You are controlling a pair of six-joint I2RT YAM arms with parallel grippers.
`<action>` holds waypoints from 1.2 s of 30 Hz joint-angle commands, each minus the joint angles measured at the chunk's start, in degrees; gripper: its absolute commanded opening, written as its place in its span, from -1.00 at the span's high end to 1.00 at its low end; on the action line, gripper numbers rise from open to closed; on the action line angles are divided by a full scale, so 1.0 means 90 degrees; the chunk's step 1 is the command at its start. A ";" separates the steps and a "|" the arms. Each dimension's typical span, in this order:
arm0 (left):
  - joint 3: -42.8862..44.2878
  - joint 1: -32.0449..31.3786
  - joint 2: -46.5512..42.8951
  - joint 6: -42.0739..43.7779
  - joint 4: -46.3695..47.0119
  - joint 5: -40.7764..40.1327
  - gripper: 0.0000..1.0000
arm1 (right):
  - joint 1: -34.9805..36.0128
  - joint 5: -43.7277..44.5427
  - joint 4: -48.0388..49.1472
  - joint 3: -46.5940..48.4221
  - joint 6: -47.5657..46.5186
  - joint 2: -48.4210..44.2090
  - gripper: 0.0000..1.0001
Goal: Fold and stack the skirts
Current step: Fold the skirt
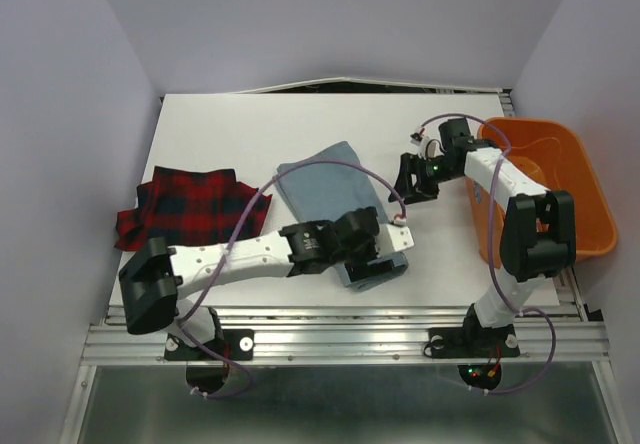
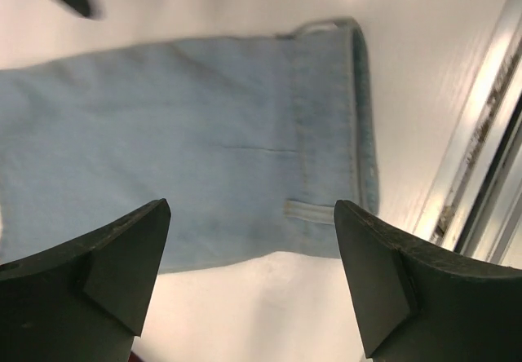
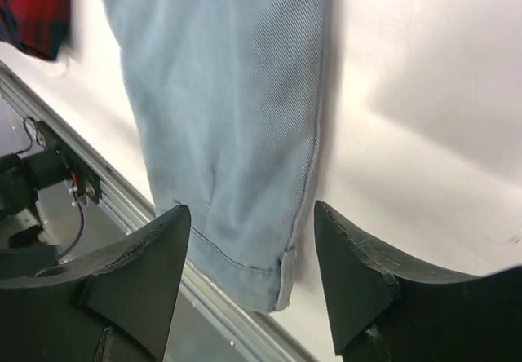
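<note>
Hovering over the near end of the folded denim skirt [image 1: 325, 179] in the middle of the table [image 1: 230, 134], left gripper [image 1: 368, 262] shows jaws spread wide, empty. Right gripper [image 1: 410, 179] hangs beside the denim's far right edge, jaws apart, holding nothing. Plaid skirt [image 1: 190, 204] sits crumpled at the left edge.

The denim skirt [image 3: 220, 109] lies flat on the white table [image 3: 424, 134], one end reaching the table's edge beside a metal rail [image 3: 122, 191]. A corner of the plaid skirt [image 3: 33, 7] shows at upper left. The right gripper [image 3: 251, 209] hangs beside the denim's right edge, its fingers apart with nothing between them.
</note>
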 commanded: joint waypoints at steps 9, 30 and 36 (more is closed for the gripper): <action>0.0614 -0.1437 0.2134 -0.1039 -0.0131 -0.1848 -0.75 | 0.0113 -0.1228 0.1127 0.1118 0.0684 0.0516 -0.26; 0.0839 -0.1496 0.3007 -0.0913 -0.0687 -0.1750 1.00 | 0.1323 -0.0867 0.1734 0.0884 -0.0018 0.2185 -0.09; 0.1219 -0.1164 0.2323 -0.0600 -0.1185 -0.0687 1.00 | 0.1324 -0.0701 0.1685 0.0562 -0.0614 0.2294 -0.03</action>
